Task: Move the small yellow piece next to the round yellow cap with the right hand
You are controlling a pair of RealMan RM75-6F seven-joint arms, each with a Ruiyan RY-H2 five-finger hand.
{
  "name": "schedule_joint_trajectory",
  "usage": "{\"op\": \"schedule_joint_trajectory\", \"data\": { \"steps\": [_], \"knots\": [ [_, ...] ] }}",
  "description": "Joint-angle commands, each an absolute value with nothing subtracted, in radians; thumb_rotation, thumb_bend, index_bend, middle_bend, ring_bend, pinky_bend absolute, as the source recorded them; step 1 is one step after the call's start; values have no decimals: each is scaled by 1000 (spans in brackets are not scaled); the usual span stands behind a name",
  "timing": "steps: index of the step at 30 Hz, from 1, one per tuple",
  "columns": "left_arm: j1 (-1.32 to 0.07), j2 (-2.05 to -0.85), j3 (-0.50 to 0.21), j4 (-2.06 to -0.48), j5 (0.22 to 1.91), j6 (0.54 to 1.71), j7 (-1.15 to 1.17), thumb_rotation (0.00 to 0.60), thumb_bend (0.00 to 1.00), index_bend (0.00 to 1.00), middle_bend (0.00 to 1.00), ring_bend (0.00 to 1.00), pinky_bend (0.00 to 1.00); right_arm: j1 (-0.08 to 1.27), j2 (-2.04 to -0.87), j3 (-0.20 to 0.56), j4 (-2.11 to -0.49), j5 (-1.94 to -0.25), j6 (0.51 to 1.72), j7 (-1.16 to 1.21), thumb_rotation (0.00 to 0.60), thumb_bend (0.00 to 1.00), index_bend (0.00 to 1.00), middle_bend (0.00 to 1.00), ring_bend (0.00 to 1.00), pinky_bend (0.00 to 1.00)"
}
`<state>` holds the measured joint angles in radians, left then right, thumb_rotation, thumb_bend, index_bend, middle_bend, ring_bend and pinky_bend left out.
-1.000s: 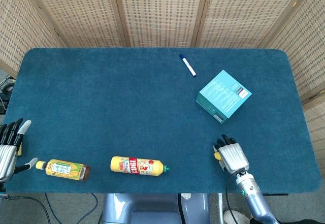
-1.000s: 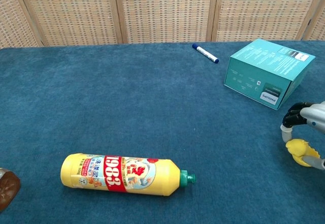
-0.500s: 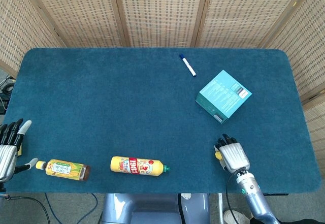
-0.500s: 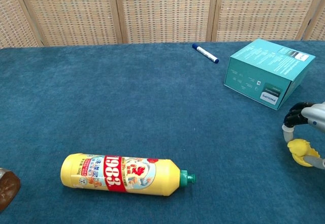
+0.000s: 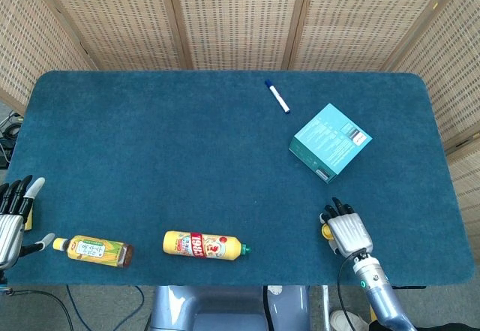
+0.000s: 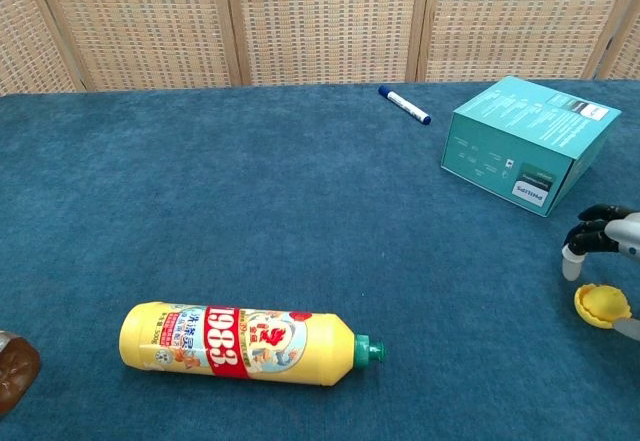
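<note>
**Resting Beside a Small Yellow Piece, the Right Hand Sat at the Near Edge**

Looking down from the head view, the right hand (image 5: pixel 345 231) lay low on the blue counter (image 5: pixel 187 158) near its front right edge, back upward, dark fingers pointing away and slightly spread. A small yellow piece (image 5: pixel 327 231) showed just at the thumb side of that hand, touching or nearly touching it; whether the hand had any hold on it could not be told from above. The left hand (image 5: pixel 13 215) sat at the far left edge, fingers apart and holding nothing, its thumb near the yellow cap (image 5: pixel 58 244) of a tea bottle (image 5: pixel 96 250) lying on its side. A yellow dish soap bottle (image 5: pixel 204 245) with a green cap lay further right along the front edge. A teal box (image 5: pixel 331 141) stood behind the right hand, and a blue marker (image 5: pixel 277 96) lay beyond it.

From the chest view, the right hand (image 6: pixel 610 241) entered at the right edge with its fingers curled downward. The small yellow piece (image 6: pixel 602 303) lay on the counter (image 6: pixel 300 211) just below the fingertips, apart from them and ungrasped. The dish soap bottle (image 6: pixel 240 344) lay front left, the teal box (image 6: pixel 530 141) and marker (image 6: pixel 404 105) further back. The left hand did not show here.
</note>
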<state>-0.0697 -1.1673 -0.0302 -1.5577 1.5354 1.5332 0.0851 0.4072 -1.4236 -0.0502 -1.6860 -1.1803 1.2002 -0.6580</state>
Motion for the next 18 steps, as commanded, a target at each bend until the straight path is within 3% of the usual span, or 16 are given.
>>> {"op": "schedule_joint_trajectory", "data": {
  "steps": [1,11,18],
  "knots": [
    [-69,-1168,-30,-1558,1535,1534,85,600,62,0,0,0,0,406,-1420,-49,-1686,-1182,1197,-653,600,259,260,154,24,174],
    [-68,-1166,-33,-1557,1531,1535,79,600,61,0,0,0,0,401,-1379,-16,-1706,-1205,1215,-619,600,241,235,123,0,154],
    [-67,-1164,-37,-1556,1526,1538,71,600,61,0,0,0,0,383,-1270,46,-1766,-1220,1276,-532,600,208,217,56,0,97]
  ]
}}
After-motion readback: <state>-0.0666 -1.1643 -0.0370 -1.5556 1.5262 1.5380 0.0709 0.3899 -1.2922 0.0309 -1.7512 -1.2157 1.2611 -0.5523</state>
